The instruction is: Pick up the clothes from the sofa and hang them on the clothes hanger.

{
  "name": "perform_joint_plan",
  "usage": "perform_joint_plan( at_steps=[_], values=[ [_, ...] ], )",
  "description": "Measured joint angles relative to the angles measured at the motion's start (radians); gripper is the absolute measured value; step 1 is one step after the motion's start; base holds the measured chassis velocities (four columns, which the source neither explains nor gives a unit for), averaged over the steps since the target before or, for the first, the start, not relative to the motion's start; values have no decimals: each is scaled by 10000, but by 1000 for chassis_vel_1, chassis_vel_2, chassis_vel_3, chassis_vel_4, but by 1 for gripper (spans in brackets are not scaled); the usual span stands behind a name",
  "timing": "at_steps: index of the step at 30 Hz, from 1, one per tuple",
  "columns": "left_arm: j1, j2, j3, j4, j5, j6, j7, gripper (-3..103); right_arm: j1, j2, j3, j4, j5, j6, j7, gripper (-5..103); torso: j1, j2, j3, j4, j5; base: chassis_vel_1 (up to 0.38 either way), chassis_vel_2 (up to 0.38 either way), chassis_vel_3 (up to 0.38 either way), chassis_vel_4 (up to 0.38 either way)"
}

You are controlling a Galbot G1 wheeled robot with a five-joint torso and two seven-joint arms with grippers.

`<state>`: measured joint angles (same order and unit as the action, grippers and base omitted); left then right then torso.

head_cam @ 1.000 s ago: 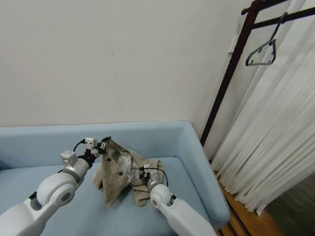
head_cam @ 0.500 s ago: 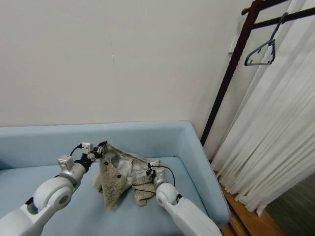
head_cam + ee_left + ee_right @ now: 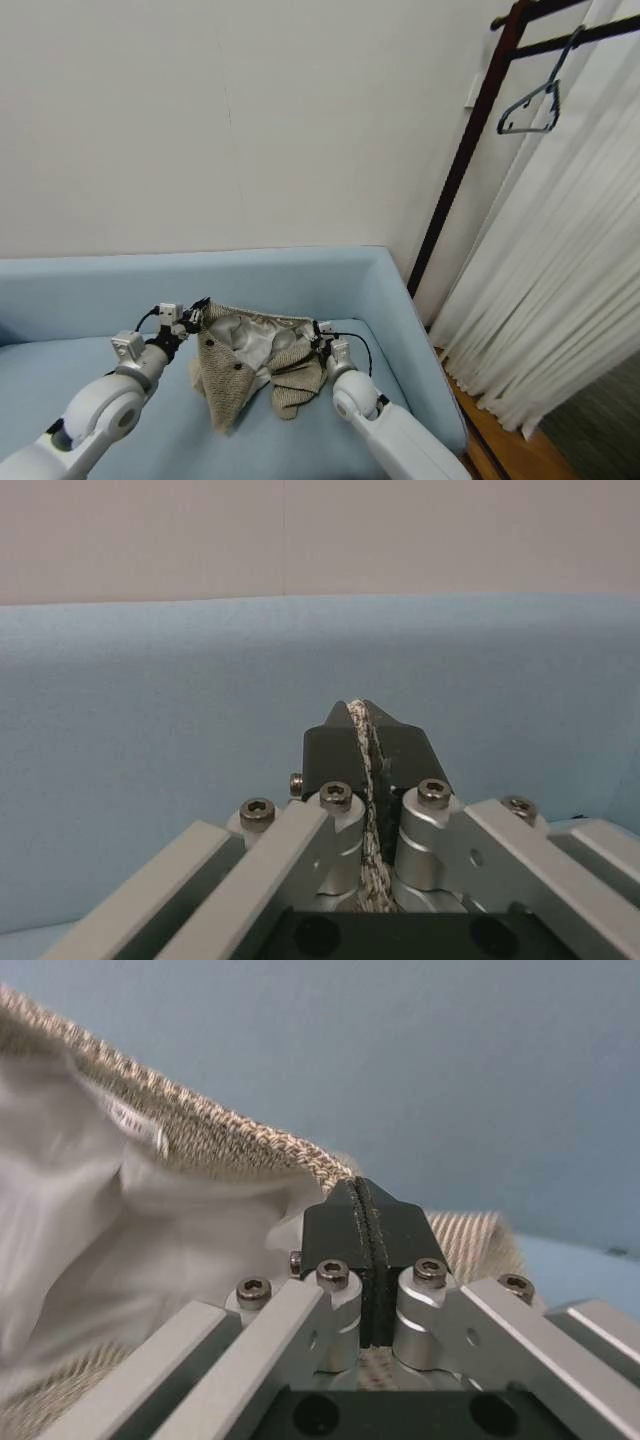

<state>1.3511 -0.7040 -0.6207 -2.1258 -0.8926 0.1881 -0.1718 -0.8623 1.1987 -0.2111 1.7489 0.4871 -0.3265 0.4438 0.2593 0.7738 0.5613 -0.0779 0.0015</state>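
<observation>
- The beige jacket hangs spread just above the sofa seat, hem touching.
- My left gripper and right gripper each clamp only a thin edge; I fear it slipping.
- The hanger is well apart; dragging cloth could snag.

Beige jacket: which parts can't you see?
Head view: sleeves of the beige woven jacket are lost in folds.
Left wrist view: the left gripper covers all but a thin cloth edge.
Right wrist view: the right gripper hides the pinched hem.
Head view: the dark clothes rack is cut off on top.
</observation>
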Motion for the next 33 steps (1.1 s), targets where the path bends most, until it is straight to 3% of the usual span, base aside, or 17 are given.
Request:
perform_joint_plan(
  at_steps=[9,11,16,20,25,27,28,29,31,33],
  values=[
    [-64,84,55,58,16,15,259,2,-237,327,-201,-349,427,-106,-200,-3,0,0,0,2,1,0,0,0,0],
    [-122,115,131,117,16,28,318,2,-253,308,-180,-354,450,-203,-216,1,0,0,0,1,0,0,0,0,0],
    [-372,151,502,257,14,46,315,2,-285,195,-160,-153,449,-205,-240,22,0,0,0,0,0,0,0,0,0],
    [-537,185,705,337,12,67,309,2,-284,154,-229,-43,377,-207,-302,33,0,0,0,0,-2,0,0,0,0],
    [-909,270,1072,477,-23,81,290,2,-206,101,-518,-392,-869,-112,-761,55,0,0,0,0,-1,0,0,0,0],
    [-936,272,1092,485,-28,83,293,2,-188,98,-540,-519,-1148,-97,-865,55,0,0,0,1,-1,0,0,0,0],
    [-951,272,1108,492,-31,83,309,2,-162,97,-563,-701,-1482,-86,-989,66,1,0,1,0,-1,0,0,0,0],
    [-951,270,1110,494,-32,85,324,2,-133,98,-565,-843,-1687,-81,-1072,66,0,0,0,0,0,0,0,0,0],
    [-932,261,1110,494,-32,85,365,2,-69,125,-552,-1095,-1977,-58,-1180,77,1,0,0,0,1,0,0,0,0],
    [-915,258,1104,494,-32,85,383,2,-42,140,-538,-1191,-2078,-45,-1208,77,0,0,1,1,0,0,0,0,0]
  ],
)
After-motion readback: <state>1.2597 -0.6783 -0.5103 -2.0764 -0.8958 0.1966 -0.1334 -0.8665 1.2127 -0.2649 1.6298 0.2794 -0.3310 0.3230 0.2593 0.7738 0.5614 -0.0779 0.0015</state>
